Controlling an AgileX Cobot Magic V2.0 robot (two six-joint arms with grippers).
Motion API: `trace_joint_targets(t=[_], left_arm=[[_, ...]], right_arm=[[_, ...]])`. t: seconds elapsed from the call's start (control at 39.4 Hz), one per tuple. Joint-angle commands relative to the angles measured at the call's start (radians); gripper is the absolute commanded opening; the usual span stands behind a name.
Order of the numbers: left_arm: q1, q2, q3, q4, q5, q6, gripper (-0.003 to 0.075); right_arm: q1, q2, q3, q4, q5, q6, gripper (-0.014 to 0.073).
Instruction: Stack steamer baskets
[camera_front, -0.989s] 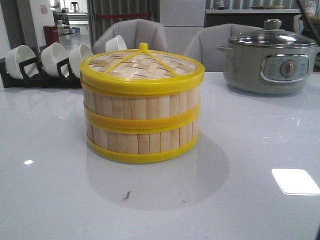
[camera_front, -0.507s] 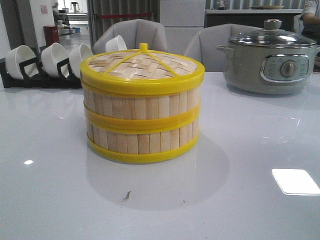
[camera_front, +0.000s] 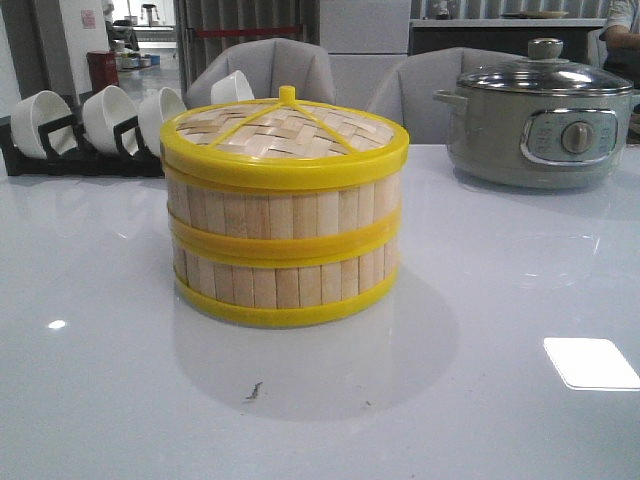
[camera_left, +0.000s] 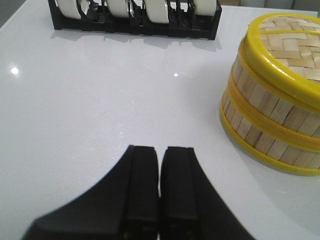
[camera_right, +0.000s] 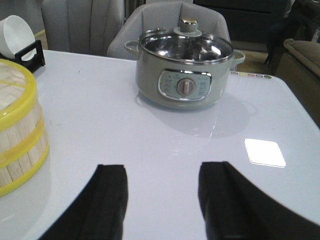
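Steamer baskets are seen stacked mid-desk, capped by the lid. Stacking is judged complete; only withdrawal seems called for. The left claw is pressed together, the right claw spread apart, both empty.

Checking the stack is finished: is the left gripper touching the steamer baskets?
Apart. The left wrist view shows bare table between the left gripper and the steamer baskets.

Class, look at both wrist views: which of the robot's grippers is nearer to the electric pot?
Right. The right gripper, open, faces the electric pot across bare table. The left gripper, shut, is beside the stacked steamer baskets, with no pot in its view.
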Motion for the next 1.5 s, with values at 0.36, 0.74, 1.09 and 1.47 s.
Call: trace_joint_targets(t=[0.36, 0.74, 1.09, 1.47], left_arm=[[0.000, -0.002, -0.031, 0.002, -0.087, -0.006, 0.0086], [0.000, -0.002, -0.031, 0.002, -0.087, -0.006, 0.0086], [0.000, -0.002, -0.031, 0.002, -0.087, -0.006, 0.0086], [0.000, -0.002, -0.031, 0.002, -0.087, -0.006, 0.0086]], right_arm=[[-0.005, -0.197, 0.122, -0.015, -0.121, -0.006, 0.0434], [-0.005, -0.212, 0.122, -0.015, -0.109, -0.006, 0.0094], [-0.005, -0.211, 0.122, -0.015, -0.110, -0.006, 0.0089], [-0.005, -0.211, 0.122, -0.015, -0.110, -0.006, 0.0089]])
